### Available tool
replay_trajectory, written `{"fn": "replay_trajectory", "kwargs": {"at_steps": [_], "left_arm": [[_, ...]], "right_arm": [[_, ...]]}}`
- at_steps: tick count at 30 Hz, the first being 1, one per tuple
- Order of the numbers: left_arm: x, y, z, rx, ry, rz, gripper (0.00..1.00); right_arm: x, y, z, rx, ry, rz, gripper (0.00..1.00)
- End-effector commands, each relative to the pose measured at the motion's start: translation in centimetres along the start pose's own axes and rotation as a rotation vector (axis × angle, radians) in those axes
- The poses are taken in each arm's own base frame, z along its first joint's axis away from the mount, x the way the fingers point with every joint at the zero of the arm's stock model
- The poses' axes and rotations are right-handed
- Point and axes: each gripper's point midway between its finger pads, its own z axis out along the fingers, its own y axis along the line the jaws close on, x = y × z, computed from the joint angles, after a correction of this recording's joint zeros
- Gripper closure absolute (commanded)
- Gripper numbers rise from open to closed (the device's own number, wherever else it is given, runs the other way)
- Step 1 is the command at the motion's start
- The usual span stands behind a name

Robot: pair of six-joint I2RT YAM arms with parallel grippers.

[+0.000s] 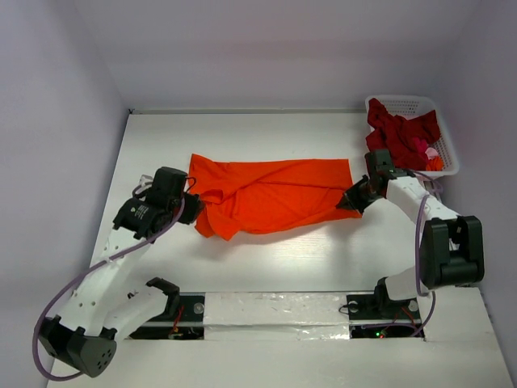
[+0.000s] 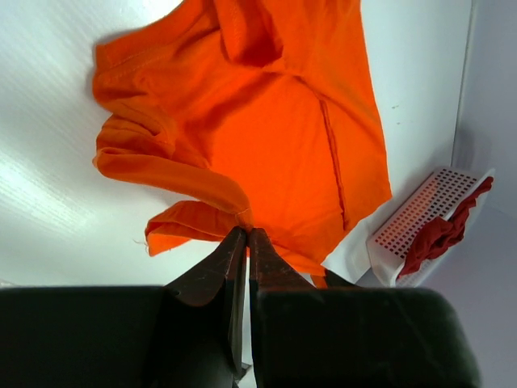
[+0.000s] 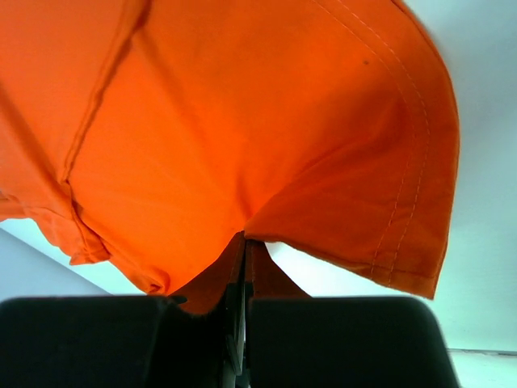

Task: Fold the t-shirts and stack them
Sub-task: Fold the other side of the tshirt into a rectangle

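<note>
Top external: mounted high behind the arm bases, looks down and forward over the whole desk [image 1: 283,267] to the far wall. Left wrist: higher up, faces right and far across the orange t-shirt [image 2: 283,121] to the basket [image 2: 420,218]. Right wrist: nearest, cloth fills frame. All three share that t-shirt.

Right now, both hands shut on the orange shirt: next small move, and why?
Probably draw both hands apart, slightly raised: left hand and right hand each pinch an end of the orange t-shirt, which lies rumpled, its left end bunched.
</note>
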Motion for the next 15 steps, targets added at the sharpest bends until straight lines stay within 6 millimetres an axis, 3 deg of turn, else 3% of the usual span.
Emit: {"fn": "replay_trajectory", "kwargs": {"at_steps": [1, 15], "left_arm": [[-1.0, -2.5, -0.8, 0.076, -0.006, 0.054, 1.0], [-3.3, -4.2, 0.6, 0.08, -0.022, 0.066, 1.0]], "right_arm": [[-0.7, 1.5, -0.6, -0.017, -0.023, -0.032, 1.0], [-2.3, 4.1, -1.1, -0.03, -0.045, -0.072, 1.0]]}}
